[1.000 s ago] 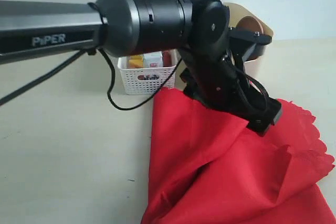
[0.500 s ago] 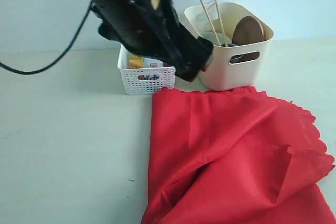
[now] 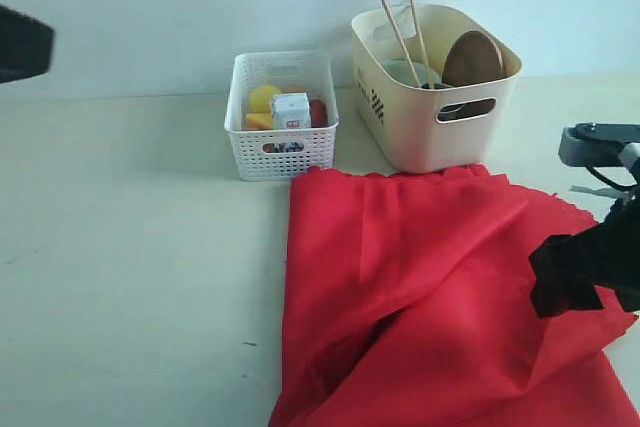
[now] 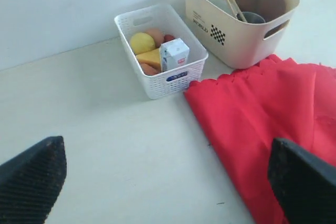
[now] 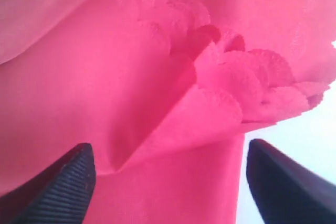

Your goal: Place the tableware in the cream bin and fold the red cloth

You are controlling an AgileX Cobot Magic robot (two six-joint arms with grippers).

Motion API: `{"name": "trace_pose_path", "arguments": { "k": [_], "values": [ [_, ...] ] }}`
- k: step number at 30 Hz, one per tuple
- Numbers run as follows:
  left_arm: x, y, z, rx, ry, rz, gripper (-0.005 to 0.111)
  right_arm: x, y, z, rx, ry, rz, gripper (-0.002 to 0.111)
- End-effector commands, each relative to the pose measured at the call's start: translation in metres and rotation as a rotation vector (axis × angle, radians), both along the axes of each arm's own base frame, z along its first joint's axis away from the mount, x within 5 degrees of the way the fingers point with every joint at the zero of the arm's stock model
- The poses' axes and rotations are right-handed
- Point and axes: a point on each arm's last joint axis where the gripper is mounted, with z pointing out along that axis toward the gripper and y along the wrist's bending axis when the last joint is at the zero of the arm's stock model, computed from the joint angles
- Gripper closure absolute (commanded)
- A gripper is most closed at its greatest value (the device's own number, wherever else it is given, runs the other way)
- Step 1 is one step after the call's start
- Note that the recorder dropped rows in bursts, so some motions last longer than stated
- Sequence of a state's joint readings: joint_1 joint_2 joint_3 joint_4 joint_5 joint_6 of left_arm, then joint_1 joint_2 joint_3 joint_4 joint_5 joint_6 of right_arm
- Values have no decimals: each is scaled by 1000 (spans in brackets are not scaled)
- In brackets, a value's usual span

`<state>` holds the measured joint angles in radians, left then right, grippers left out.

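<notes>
The red cloth (image 3: 430,297) lies rumpled on the table, partly folded over itself. Behind it stands the cream bin (image 3: 420,127), which holds wooden chopsticks (image 3: 400,37), a round brown plate (image 3: 473,57) and a pale bowl (image 3: 405,72). My right gripper (image 3: 585,267) hangs open just over the cloth's right scalloped edge (image 5: 247,93), its fingers (image 5: 58,182) astride a raised fold without pinching it. In the left wrist view my left gripper (image 4: 165,153) is open and empty, high over the bare table beside the cloth (image 4: 262,119). Only a dark bit of the left arm (image 3: 20,42) shows in the exterior view.
A white lattice basket (image 3: 280,157) with a lemon (image 3: 262,97) and a milk carton (image 3: 291,110) stands left of the cream bin. Bare tabletop (image 3: 130,247) stretches left of the cloth. A wall runs close behind both containers.
The left arm, which blocked the exterior view over the cloth, has swung away to the upper left. The right gripper has come into view at the cloth's right edge.
</notes>
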<state>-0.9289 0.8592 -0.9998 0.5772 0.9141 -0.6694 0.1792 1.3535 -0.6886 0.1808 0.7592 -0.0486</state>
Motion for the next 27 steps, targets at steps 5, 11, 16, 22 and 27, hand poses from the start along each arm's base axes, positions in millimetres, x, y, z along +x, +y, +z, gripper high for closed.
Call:
{"name": "trace_pose_path", "arguments": {
  "k": [5, 11, 16, 22, 27],
  "values": [
    [-49, 74, -30, -134, -163, 39, 5, 35, -23, -27, -14, 105, -107, 32],
    [-73, 106, -43, -237, -257, 41, 5, 46, -31, -44, 26, 182, -135, 32],
    [-87, 126, -47, -284, -331, 39, 5, 51, -31, -62, 89, 242, -148, 32],
    [-94, 134, -54, -329, -371, 27, 5, 52, -31, -86, 81, 323, -151, 32],
    [-96, 135, -54, -347, -390, 13, 5, 54, -31, -95, 77, 324, -131, 44]
  ]
}}
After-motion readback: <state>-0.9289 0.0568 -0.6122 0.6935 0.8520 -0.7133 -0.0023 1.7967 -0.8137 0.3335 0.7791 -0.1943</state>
